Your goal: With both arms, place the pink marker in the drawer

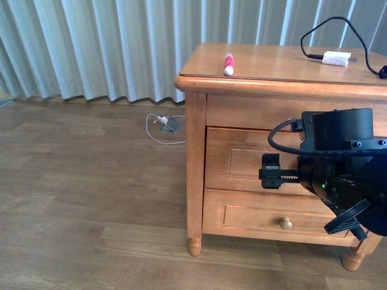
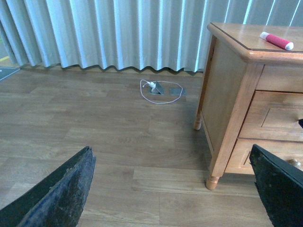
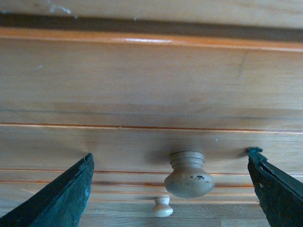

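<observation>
The pink marker [image 1: 228, 64] lies on top of the wooden cabinet near its left front edge; it also shows in the left wrist view [image 2: 276, 40]. The upper drawer [image 1: 239, 158] is closed. My right gripper [image 1: 269, 171] is open right in front of it, with the drawer's round pale knob [image 3: 188, 175] between its fingers [image 3: 66, 198], not touched. My left gripper [image 2: 170, 151] is open and empty over the wooden floor, left of the cabinet and clear of it; it is out of the front view.
A white charger block [image 1: 336, 58] with a black cable lies on the cabinet top at the right. The lower drawer's knob [image 1: 285, 223] shows below my right arm. A white cable and plug [image 1: 164, 125] lie on the floor by the curtain.
</observation>
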`<act>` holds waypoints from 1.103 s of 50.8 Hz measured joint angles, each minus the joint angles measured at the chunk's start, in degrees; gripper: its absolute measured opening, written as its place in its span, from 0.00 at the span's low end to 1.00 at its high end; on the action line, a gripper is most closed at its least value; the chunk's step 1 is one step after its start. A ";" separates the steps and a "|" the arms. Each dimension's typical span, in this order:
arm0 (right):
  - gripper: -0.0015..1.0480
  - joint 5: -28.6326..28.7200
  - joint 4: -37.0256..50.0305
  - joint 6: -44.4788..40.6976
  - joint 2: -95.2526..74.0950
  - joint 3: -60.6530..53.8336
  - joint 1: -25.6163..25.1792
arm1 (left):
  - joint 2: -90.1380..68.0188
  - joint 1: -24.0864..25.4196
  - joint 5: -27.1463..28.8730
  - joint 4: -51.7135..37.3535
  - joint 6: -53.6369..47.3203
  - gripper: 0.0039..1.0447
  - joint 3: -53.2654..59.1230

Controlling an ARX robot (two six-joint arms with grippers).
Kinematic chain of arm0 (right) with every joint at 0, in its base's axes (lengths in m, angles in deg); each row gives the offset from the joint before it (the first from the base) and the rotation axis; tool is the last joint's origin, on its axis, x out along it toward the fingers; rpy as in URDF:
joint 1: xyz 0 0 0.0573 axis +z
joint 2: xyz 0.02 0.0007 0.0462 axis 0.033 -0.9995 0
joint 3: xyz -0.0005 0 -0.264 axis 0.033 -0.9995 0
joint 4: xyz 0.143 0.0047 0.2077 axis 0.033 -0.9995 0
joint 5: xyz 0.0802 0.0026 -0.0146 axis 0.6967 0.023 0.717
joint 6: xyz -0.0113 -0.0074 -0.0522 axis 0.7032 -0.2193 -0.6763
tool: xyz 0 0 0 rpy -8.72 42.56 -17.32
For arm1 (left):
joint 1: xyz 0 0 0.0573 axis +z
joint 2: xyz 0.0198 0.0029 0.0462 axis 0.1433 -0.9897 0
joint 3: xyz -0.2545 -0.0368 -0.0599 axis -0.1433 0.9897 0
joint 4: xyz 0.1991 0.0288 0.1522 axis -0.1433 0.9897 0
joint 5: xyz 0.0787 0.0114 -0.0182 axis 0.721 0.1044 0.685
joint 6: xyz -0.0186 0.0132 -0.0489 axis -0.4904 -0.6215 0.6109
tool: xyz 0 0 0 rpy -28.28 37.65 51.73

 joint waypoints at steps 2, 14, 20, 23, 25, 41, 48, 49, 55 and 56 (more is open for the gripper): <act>0.92 -0.02 0.00 -0.07 -0.13 0.07 0.00 | 0.00 0.00 0.00 0.00 0.00 0.95 0.00; 0.92 -0.72 -0.13 -0.35 -0.46 0.20 0.00 | 0.00 0.00 0.02 0.00 0.00 0.95 0.00; 0.81 -1.18 -0.50 -0.63 -0.68 0.39 0.00 | 0.00 0.00 0.02 0.00 0.02 0.95 0.00; 0.72 -1.40 -0.72 -0.63 -0.76 0.48 -0.07 | 0.00 0.00 0.00 0.00 0.00 0.95 0.00; 0.67 -1.55 -0.85 -0.61 -0.79 0.48 -0.15 | 0.00 0.00 0.00 0.00 0.02 0.95 0.00; 0.22 -1.79 -1.03 -0.52 -0.79 0.35 -0.81 | 0.00 0.00 0.02 0.00 0.00 0.95 0.00; 0.21 -1.20 -3.63 0.98 -0.02 0.22 -1.01 | 0.00 0.00 0.00 0.00 0.02 0.95 0.00; 0.21 -0.90 -3.72 1.25 0.17 0.07 -1.03 | 0.00 0.00 0.00 0.00 0.02 0.95 0.00; 0.21 0.70 -4.00 2.27 1.31 -1.36 -1.29 | 0.00 0.00 0.00 0.00 0.00 0.95 0.00; 0.21 0.83 -4.11 2.40 1.51 -1.57 -1.29 | 0.00 0.00 0.00 0.00 0.00 0.95 0.00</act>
